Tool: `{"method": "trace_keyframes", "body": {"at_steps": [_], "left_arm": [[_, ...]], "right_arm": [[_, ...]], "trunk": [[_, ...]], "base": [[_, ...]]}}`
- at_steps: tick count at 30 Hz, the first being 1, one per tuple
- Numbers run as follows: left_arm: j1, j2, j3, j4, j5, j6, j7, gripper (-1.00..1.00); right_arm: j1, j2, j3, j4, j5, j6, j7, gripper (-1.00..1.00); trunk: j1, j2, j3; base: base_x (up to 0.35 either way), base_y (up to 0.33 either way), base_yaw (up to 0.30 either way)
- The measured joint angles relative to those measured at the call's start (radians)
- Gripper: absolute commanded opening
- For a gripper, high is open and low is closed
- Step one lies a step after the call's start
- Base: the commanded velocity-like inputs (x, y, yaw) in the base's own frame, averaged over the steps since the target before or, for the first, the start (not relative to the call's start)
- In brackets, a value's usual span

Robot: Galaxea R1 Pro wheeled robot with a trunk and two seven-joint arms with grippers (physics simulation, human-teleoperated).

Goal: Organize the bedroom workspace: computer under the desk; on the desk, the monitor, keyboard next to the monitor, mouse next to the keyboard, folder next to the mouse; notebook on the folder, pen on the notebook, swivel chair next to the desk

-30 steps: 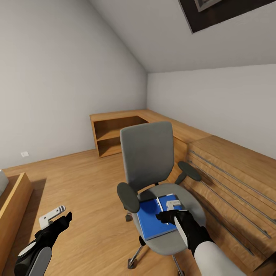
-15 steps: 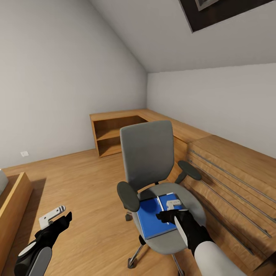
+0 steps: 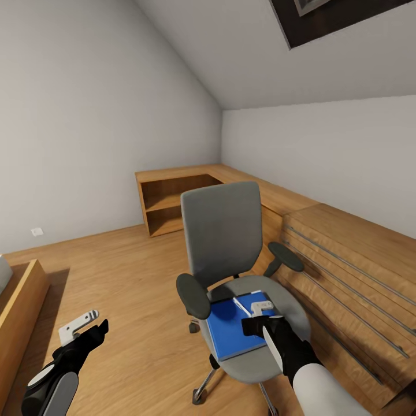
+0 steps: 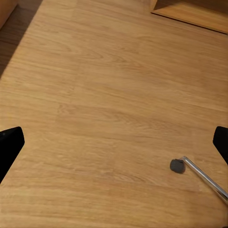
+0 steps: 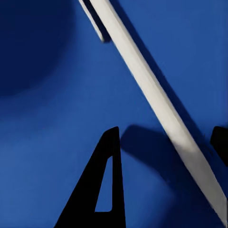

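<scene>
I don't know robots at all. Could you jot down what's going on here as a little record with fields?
Place: attic-style room with a wooden floor and a built-in wooden desk
Chair: grey swivel chair facing the robot
On the seat: blue folder with a white pen lying on it
Right gripper: low over the folder; the pen runs between its open fingers in the right wrist view
Left gripper: open, over bare floor, holding nothing
Under left gripper: a chair caster
</scene>
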Motion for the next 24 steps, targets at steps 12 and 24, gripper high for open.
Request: {"method": "trace_keyframes", "body": {"at_steps": [12, 24], "left_arm": [[0.001, -0.001, -0.001, 0.000, 0.000, 0.000, 0.000, 1.00], [0.001, -0.001, -0.001, 0.000, 0.001, 0.000, 0.000, 1.00]], "right_arm": [[0.000, 0.000, 0.000, -0.001, -0.001, 0.000, 0.001, -1.00], [0.000, 0.001, 0.000, -0.023, -0.003, 0.063, 0.003, -1.00]], "trunk": [[0.000, 0.000, 0.000], [0.000, 0.000, 0.000]], "base": [[0.000, 0.000, 0.000], [0.000, 0.000, 0.000]]}}
